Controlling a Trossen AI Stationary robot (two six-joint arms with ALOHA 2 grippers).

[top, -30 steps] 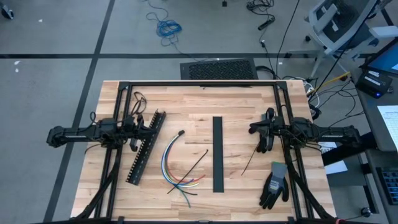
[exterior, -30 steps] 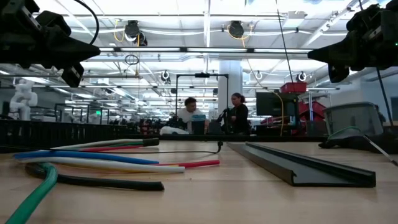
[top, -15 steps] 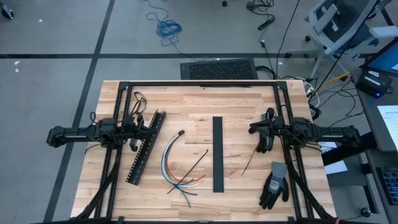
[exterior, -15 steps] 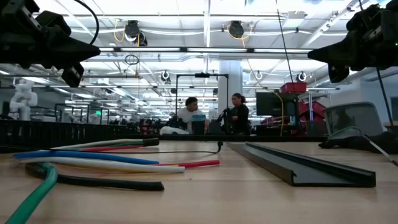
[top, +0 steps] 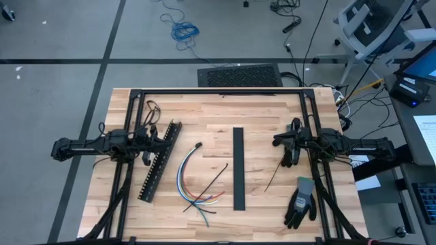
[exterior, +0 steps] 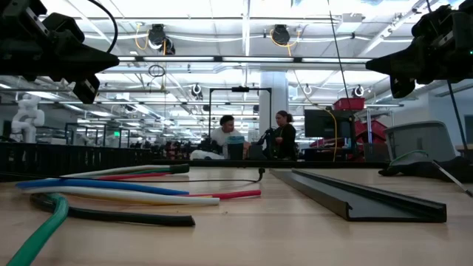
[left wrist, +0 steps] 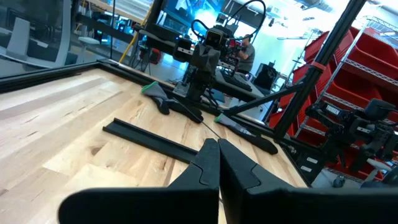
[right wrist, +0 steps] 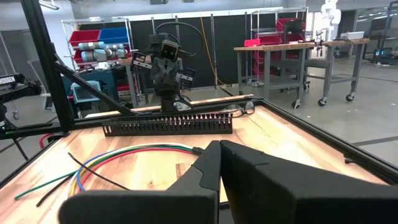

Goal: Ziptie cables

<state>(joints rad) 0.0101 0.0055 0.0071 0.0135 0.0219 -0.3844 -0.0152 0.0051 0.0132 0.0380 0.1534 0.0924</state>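
Cables: your bundle of thin flexible wires (top: 190, 182), yellow, green, blue, white and red, gathered under a black tip, lay curved on the pale wooden plank table (top: 259, 112), near the middle and toward the front edge, the loose ends fanned out.
Relative to claws: you had the cables between the two arms, well apart from both, nearer the left one.
Left gripper: your left gripper (top: 148, 136) hung above the table's left side, over the black slotted cable duct (top: 159, 160); its fingers (left wrist: 208, 163) were pressed together and held nothing.
Right gripper: your right gripper (top: 286, 141) hung above the right side; its fingers (right wrist: 208, 163) were pressed together, empty, touching nothing.
Zip tie near bundle: a thin stiff black strip (top: 210, 182) lay slanted across the cables' loose ends.
Other items: a long flat black duct cover (top: 238, 167) lay just right of the cables; a second thin black strip (top: 275, 173) and a grey-and-black work glove (top: 300, 201) lay near the right arm.
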